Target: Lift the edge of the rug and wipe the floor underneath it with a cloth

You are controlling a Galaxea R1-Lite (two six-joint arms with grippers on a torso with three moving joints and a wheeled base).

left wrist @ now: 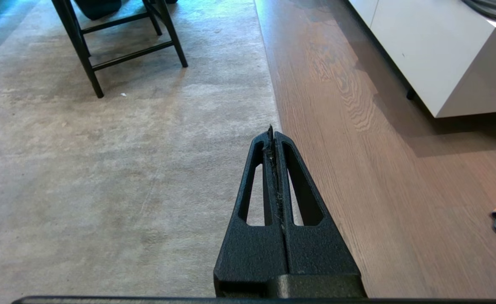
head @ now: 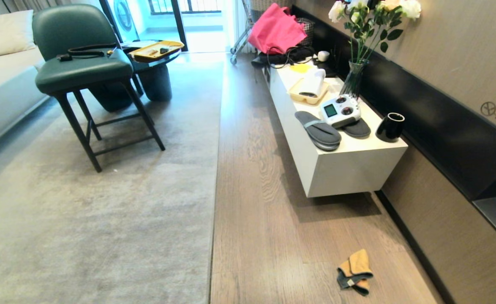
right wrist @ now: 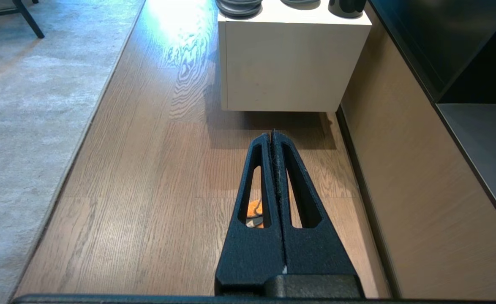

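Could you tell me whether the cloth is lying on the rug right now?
No, the cloth lies on the bare wood floor, well apart from the rug edge.

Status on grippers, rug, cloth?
Left gripper, right gripper shut, empty. Rug edge flat. Cloth on floor, untouched. Nothing in the way.

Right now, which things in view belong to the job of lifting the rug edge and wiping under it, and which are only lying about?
For the job:
- rug edge
- floor
- cloth
- left gripper, shut
- right gripper, shut

Lying about:
- green chair
- slippers
- remote controller
- black cup
- pink bag
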